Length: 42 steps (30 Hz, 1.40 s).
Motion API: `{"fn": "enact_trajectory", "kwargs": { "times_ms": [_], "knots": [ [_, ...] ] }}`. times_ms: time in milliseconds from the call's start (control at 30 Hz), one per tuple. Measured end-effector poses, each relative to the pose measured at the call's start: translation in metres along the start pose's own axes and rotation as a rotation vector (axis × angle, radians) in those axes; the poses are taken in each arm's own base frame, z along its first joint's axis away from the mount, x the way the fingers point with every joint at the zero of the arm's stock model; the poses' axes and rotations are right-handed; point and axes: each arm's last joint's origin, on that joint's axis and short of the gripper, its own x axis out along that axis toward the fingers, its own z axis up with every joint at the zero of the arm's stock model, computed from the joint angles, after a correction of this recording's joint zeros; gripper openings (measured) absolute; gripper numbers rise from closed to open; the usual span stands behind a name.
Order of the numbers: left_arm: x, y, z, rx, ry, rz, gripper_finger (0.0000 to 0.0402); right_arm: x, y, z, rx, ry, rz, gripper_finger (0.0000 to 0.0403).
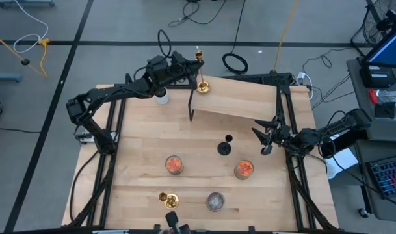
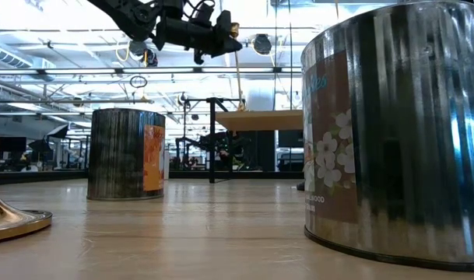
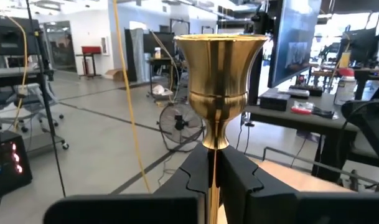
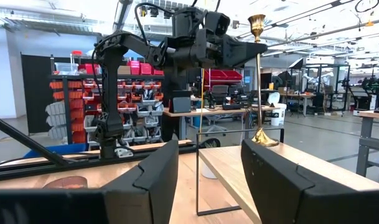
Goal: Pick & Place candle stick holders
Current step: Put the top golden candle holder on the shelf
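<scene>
My left gripper [image 1: 188,65] is shut on a slim gold holder [image 1: 201,71] at the far left corner of a raised wooden shelf [image 1: 240,97]. The holder also shows in the right wrist view [image 4: 258,74]. A second gold holder [image 1: 168,199] stands near the table's front left. A small black stemmed holder [image 1: 225,147] stands at the table's middle. Two orange-red jars [image 1: 174,164] [image 1: 244,169] and a clear-grey jar [image 1: 215,201] stand on the table toward its near edge. My right gripper [image 1: 266,135] is open and empty at the table's right, near the shelf's right end. My left gripper pinches the gold holder's thin stem [image 3: 213,177] between its two fingers, just below the cup [image 3: 219,68]. The fingers come level from the table's left and lie across the stem. The holder stands upright, its round base [image 4: 264,138] on the shelf's top.
A small white cup [image 1: 161,97] stands under my left arm beside the shelf's black leg [image 1: 191,107]. The shelf takes up the table's far right part. Black frame rails run along both table sides.
</scene>
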Motion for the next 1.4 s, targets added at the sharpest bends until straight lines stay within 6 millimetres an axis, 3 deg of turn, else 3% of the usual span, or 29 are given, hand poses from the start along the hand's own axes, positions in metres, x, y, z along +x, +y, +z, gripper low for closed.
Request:
{"fn": "enact_trajectory", "kwargs": {
  "times_ms": [200, 467, 600, 833, 1033, 1133, 1267, 1400],
  "knots": [
    [-0.001, 0.006, 0.003, 0.004, -0.028, 0.016, 0.0029, 0.0, 0.0, 0.0, -0.001, 0.0, 0.0, 0.0171],
    [-0.002, 0.018, 0.002, -0.001, -0.022, 0.046, 0.0017, 0.0, 0.0, 0.0, -0.001, 0.0, 0.0, 0.0171],
    [-0.002, 0.024, 0.001, -0.011, -0.001, 0.056, 0.0034, 0.0, 0.0, 0.0, -0.001, 0.0, 0.0, 0.0171],
    [0.002, 0.026, -0.013, -0.005, 0.061, 0.036, 0.0015, 0.0, 0.0, 0.0, -0.013, 0.002, 0.0, 0.0171],
    [0.014, 0.026, -0.028, -0.028, 0.038, -0.002, 0.0046, 0.0, 0.0, -0.001, -0.025, 0.005, 0.001, 0.0171],
    [0.017, 0.027, -0.039, -0.034, 0.057, -0.001, 0.0038, 0.0, 0.0, -0.001, -0.025, 0.005, 0.0, 0.0171],
    [0.017, 0.029, -0.037, -0.029, 0.04, 0.001, 0.001, 0.0, 0.0, -0.001, -0.03, 0.005, 0.001, 0.0171],
    [0.017, 0.028, -0.036, -0.025, 0.027, -0.014, 0.0029, 0.0, 0.0, -0.001, -0.036, 0.005, 0.001, 0.0171]
  ]
}}
